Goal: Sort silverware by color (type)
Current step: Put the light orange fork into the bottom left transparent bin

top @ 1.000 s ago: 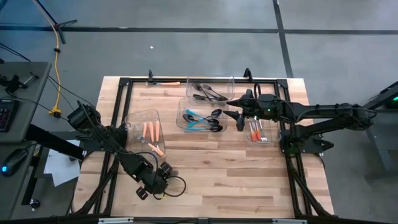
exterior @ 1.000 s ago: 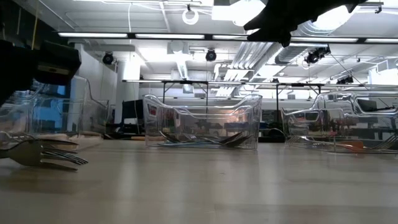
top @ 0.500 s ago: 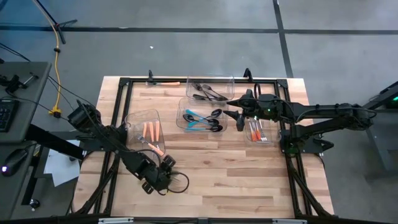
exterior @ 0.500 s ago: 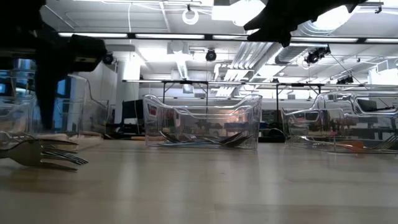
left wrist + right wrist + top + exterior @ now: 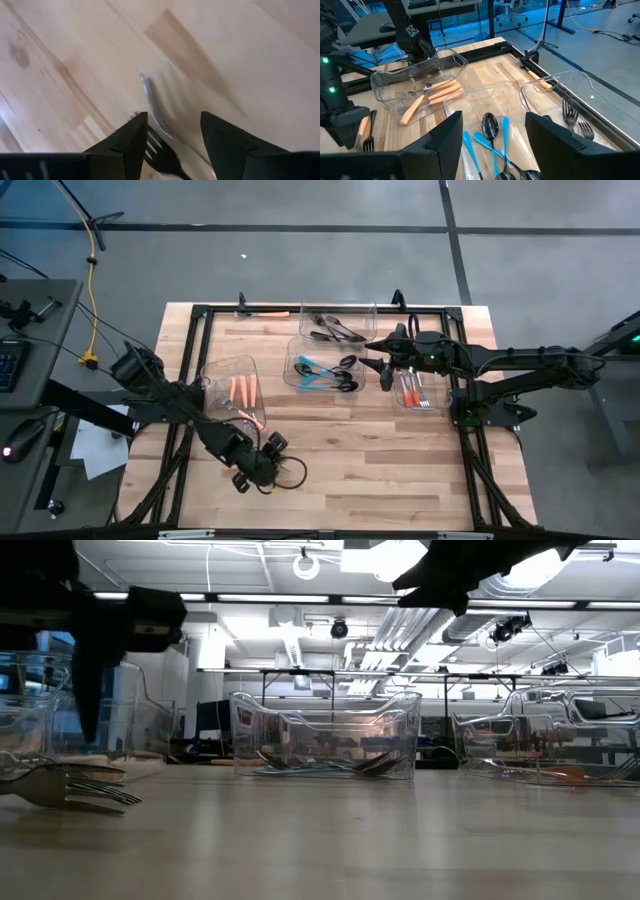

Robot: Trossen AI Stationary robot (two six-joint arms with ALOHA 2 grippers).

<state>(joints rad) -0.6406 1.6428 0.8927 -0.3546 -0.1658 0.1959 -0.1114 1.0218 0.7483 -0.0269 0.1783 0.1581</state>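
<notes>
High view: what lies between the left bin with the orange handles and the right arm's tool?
The clear middle bin, holding blue-handled silverware, fills that stretch; the high view shows it plainly.

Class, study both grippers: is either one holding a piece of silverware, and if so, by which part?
Neither. The left gripper hangs open over a fork lying on the table; the right gripper hangs open above the bins, empty.

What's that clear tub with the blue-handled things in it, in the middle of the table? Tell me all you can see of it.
The middle bin is a see-through plastic tub with rounded corners and low walls, open on top, sitting flat on the wooden table. Inside lie teal-blue-handled spoons, crossed over one another, with some dark pieces beside them. Another clear bin stands just behind it, and the right gripper hangs open beside it, touching nothing.
</notes>
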